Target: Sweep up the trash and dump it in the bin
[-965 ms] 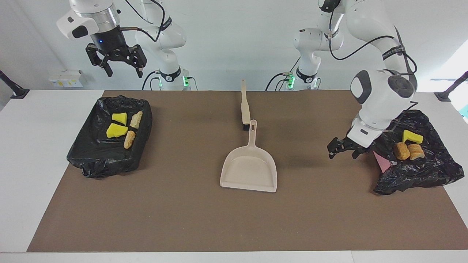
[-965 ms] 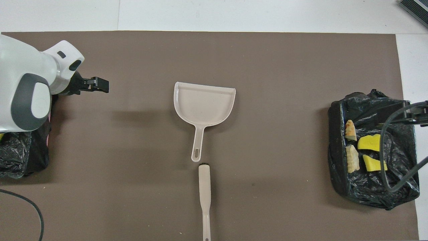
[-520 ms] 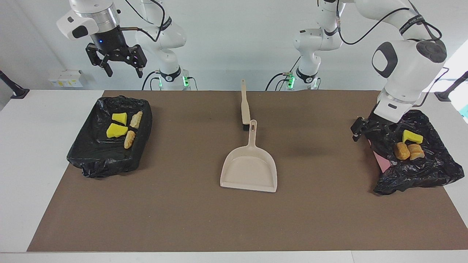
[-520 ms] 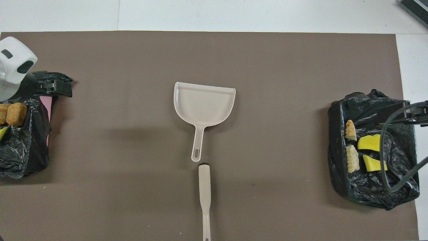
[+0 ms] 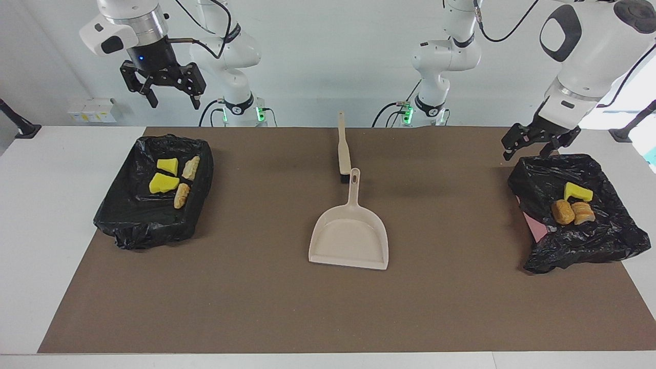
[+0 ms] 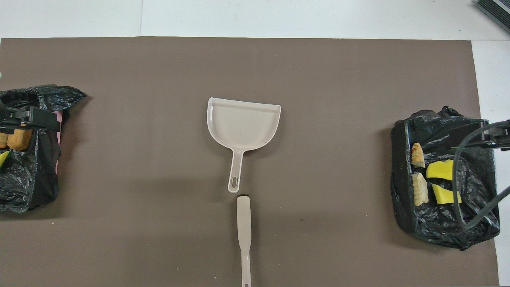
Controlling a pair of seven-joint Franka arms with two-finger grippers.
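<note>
Although the mat is bare of debris, the trash (image 5: pixel 169 177) lies in two lots: yellow wedges and tan lumps inside a black-lined bin (image 5: pixel 128 225) toward the right arm's end of the table from the dustpan (image 5: pixel 349 237), and one yellow wedge with two tan lumps (image 5: pixel 573 205) in a second black-lined bin (image 5: pixel 589 246) toward the left arm's end. The dustpan rests flat at mid-table and holds nothing; the brush (image 5: pixel 343 154) lies nearer to the robots than the dustpan, its dark head just beside the tip of the dustpan's handle. Neither tool is held. The right gripper (image 5: pixel 169 93) hangs high over the table edge by its bin, fingers spread and empty. The left gripper (image 5: pixel 533 143) hovers over the second bin, fingers apart and empty.

By these positions the sweeping and dumping appear complete. One risk remains: the second bin's liner (image 6: pixel 24 187) is loose and crumpled, so a low pass of the left gripper could snag it and tip the chunks out.

A brown mat (image 5: pixel 256 307) covers a white table (image 5: pixel 46 215); the wall beside the robots is plain white.
</note>
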